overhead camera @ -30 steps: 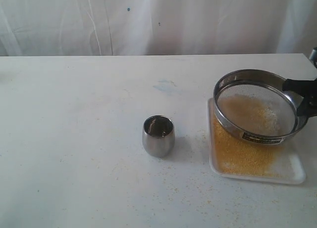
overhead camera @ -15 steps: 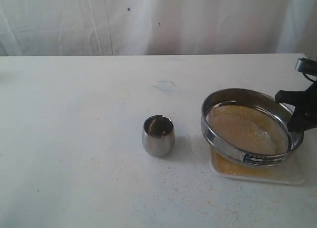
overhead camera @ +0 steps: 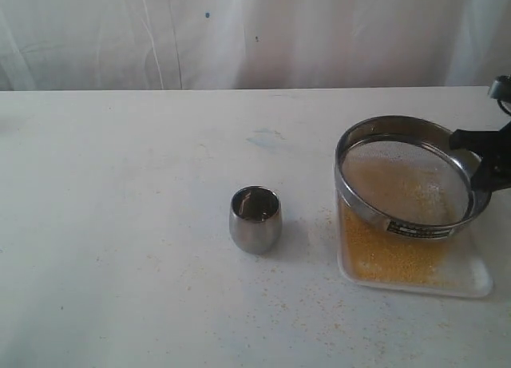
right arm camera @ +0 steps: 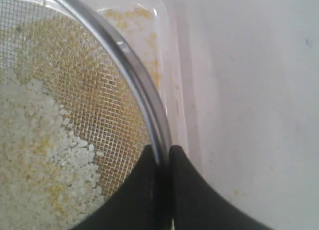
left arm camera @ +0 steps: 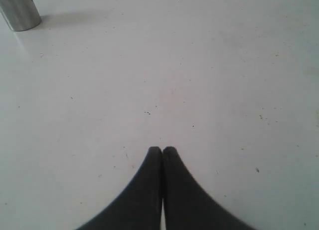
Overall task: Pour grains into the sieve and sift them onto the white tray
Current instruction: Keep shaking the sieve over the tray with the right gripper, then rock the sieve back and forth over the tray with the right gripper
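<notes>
The sieve (overhead camera: 403,180) hangs tilted above the white tray (overhead camera: 479,278), its dark label facing the front. My right gripper (overhead camera: 477,156) is shut on the sieve's right rim (right arm camera: 149,115), one finger inside and one outside. Whitish coarse grains (right arm camera: 45,150) lie on the mesh, and golden ones show through it. Fine golden grains (overhead camera: 383,252) cover much of the tray under the sieve. My left gripper (left arm camera: 162,150) is shut on nothing, low over bare table, and does not show in the exterior view.
A small rounded steel cup (overhead camera: 255,219) stands upright left of the tray, also the steel cup (left arm camera: 20,10) in the left wrist view. Stray grains (overhead camera: 319,304) are scattered on the white table in front of the tray. A white curtain hangs behind the table.
The sieve dropped and swung left half a second ago, then rose and tilted back to the right. The cup and left gripper stayed still.
</notes>
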Controlling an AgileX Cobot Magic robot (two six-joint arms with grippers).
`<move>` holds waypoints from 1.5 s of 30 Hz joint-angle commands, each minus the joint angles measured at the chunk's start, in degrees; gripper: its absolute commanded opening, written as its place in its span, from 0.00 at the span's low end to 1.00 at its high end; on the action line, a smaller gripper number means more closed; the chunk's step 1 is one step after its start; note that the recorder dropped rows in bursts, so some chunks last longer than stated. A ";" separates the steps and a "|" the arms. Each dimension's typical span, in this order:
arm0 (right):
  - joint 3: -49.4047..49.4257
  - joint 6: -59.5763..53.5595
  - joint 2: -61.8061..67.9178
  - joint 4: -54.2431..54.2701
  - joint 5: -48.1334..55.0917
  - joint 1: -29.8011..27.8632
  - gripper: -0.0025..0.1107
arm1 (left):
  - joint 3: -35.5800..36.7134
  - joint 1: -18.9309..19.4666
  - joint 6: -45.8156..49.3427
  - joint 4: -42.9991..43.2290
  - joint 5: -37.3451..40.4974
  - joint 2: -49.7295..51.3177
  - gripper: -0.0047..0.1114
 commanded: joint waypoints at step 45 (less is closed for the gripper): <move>1.23 4.70 -1.37 0.37 -12.08 -0.02 0.02 | 0.22 -0.32 -0.27 0.29 0.12 -0.33 0.04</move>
